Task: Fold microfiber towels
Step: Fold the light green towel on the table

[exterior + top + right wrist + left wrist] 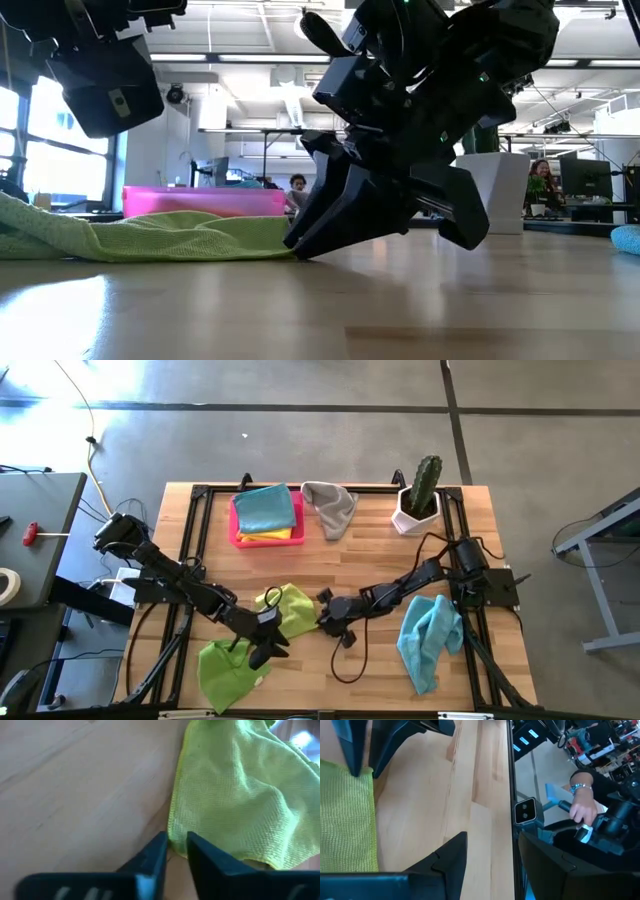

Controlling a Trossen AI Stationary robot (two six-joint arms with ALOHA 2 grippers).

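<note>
Green towel: a crumpled green microfiber cloth [228,668] lies at the bench's front left corner.
Left gripper: the left gripper [266,643] hangs well above the table just beside the lime cloth's front edge, fingers spread apart, holding nothing.
Lime towel: a lime microfiber cloth [240,795] lies rumpled near the middle of the wooden bench [380,560].
Right gripper: the right gripper [176,851] has its fingers drawn narrow, closing on the lime cloth's right-hand corner.
Light blue towel: a bunched light blue microfiber cloth [428,635] sits toward the front right corner.
</note>
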